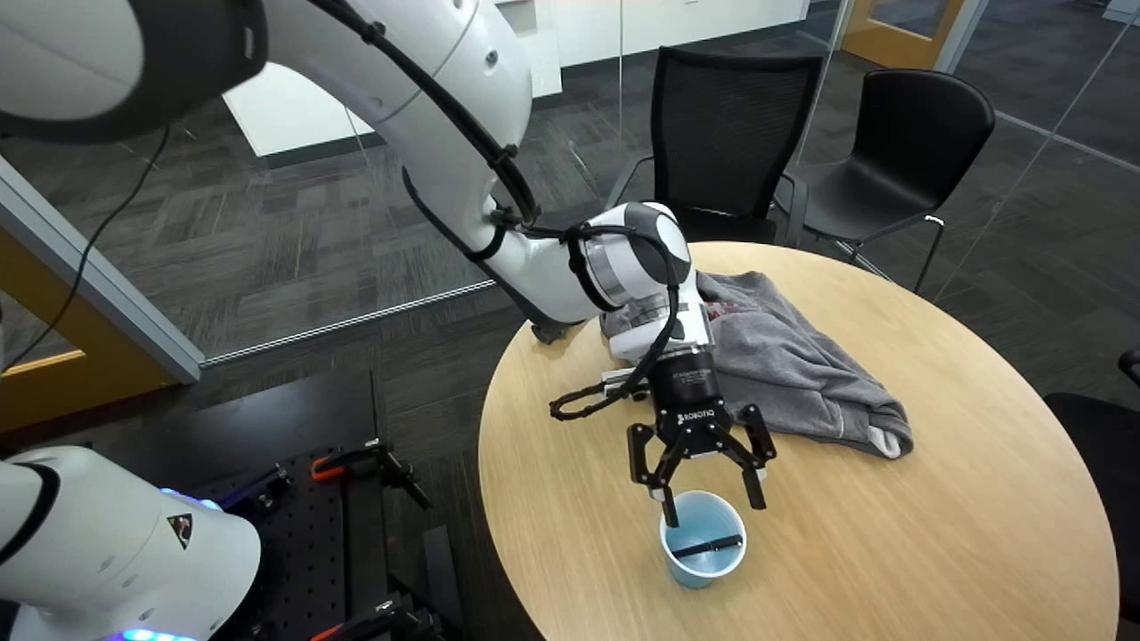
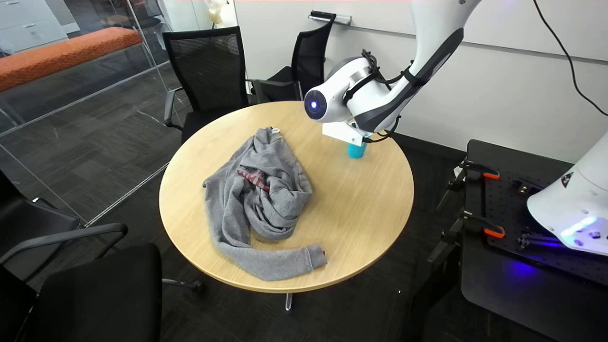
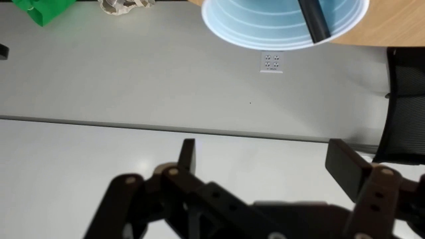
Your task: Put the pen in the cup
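Dark carpet [image 1: 427,356] and black mesh-backed chairs [image 1: 735,133] are seen around a round wooden table [image 1: 962,499]; on it a grey sweatshirt [image 2: 261,204] is heaped in loose folds, and, apart from that, a light-blue cup [image 1: 704,521] is stood upright, partly hidden by the robot arm [image 2: 380,99] in an exterior view. Inside the cup the black pen [image 1: 708,547] is seen at a slant, one end close to the rim; nearby the gripper [image 1: 714,501] is held with its jaws spread wide, one fingertip [image 1: 670,509] overlapping the rim in an exterior view, though contact cannot be told.
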`<state>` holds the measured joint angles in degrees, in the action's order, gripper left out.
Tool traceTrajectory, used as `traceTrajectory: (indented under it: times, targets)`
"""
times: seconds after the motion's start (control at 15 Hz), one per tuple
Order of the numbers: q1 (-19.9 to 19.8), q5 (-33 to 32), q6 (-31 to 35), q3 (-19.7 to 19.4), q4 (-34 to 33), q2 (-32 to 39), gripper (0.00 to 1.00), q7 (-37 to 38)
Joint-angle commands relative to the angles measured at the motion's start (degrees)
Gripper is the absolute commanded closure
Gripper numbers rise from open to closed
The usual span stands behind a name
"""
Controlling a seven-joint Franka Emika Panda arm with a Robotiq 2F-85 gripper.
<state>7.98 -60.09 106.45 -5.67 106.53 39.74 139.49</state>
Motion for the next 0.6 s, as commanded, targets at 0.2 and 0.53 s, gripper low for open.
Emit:
traceTrajectory:
  times: [0.2, 0.53]
  targets:
    - [-0.3, -2.1, -2.0, 1.3, 8.6, -11.8, 0.0, 3.2]
    - [-1.5, -1.9, -1.4, 2.4, 8.1, -12.5, 0.0, 1.7]
